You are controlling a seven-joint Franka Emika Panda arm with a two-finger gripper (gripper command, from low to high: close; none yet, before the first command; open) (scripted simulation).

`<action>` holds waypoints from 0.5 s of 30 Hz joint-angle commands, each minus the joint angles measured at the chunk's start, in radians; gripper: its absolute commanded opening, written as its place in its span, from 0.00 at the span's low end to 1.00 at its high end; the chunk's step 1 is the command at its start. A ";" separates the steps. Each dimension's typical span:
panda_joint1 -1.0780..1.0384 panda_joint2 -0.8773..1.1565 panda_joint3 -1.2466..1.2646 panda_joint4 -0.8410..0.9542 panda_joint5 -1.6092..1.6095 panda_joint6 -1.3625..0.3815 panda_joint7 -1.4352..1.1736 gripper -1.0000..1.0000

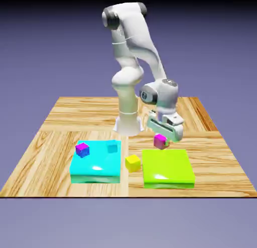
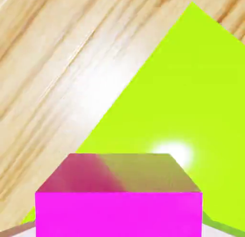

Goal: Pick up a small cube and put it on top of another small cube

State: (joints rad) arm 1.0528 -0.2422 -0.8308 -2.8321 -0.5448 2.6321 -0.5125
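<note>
The tiny magenta cube hangs in my gripper, lifted a little above the far edge of the lime-green slab. In the hand view the magenta cube fills the bottom middle, hiding the fingertips almost completely. My gripper is shut on it. The tiny yellow cube sits on the table in the gap between the two slabs, toward the exterior view's lower left of my gripper and apart from it. It does not show in the hand view.
A lime-green flat slab lies below my gripper. A cyan slab lies at the exterior view's left, bearing a magenta-topped blue cube and a teal cube. Wooden table surrounds them.
</note>
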 commanded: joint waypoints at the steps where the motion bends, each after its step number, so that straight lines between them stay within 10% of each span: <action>1: -0.020 -0.024 -0.036 0.002 -0.028 -0.023 0.039 0.00; 15: -0.242 0.202 0.058 -0.014 0.265 0.177 -0.094 0.00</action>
State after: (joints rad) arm 0.8152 -0.0403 -0.7727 -2.8456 -0.2804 2.8081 -0.6064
